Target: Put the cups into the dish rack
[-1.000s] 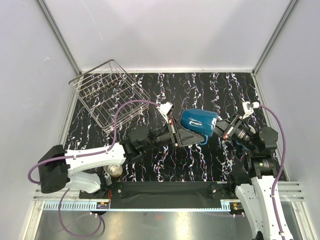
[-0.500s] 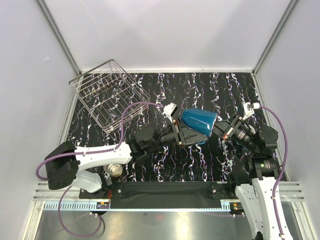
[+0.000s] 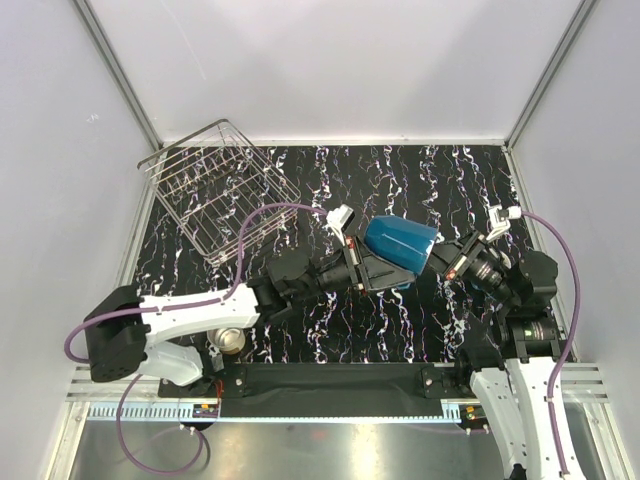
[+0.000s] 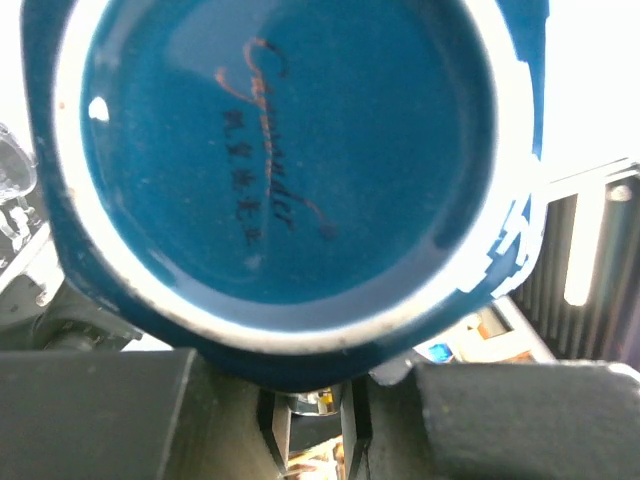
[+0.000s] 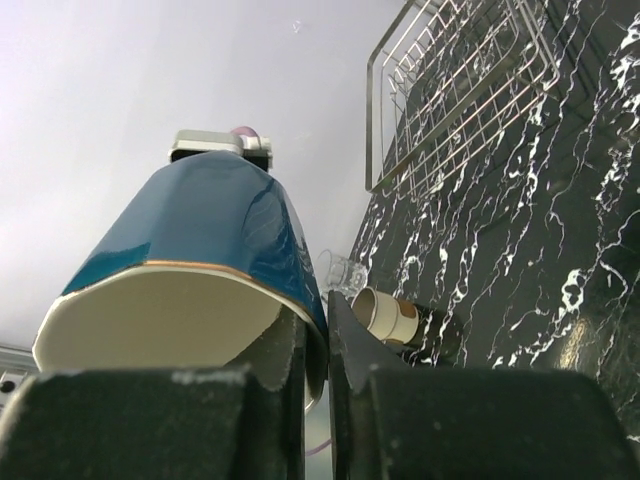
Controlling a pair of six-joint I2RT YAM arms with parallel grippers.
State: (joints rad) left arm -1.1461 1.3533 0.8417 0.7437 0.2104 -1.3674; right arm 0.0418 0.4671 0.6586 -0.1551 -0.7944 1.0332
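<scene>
A dark blue cup (image 3: 400, 243) with a cream inside hangs on its side above the table's middle, held between both arms. My right gripper (image 3: 440, 262) is shut on its rim, one finger inside and one outside the wall (image 5: 318, 330). My left gripper (image 3: 362, 268) is at the cup's base, which fills the left wrist view (image 4: 280, 150). Its jaws (image 4: 310, 410) are drawn close on the cup's lower edge. The dish rack (image 3: 215, 190) stands tilted at the far left, with no cup in it. A beige cup (image 5: 385, 315) stands upright beside a clear glass (image 5: 340, 268).
The beige cup (image 3: 232, 340) stands close to the left arm's base at the near edge. White walls enclose the black marbled table (image 3: 400, 170) on three sides. A purple cable (image 3: 260, 215) loops from the left wrist over the rack's near corner.
My left arm has pushed right against the cup's base, its jaws widening and then narrowing on it. The cup has shifted slightly right. The right gripper kept its hold.
</scene>
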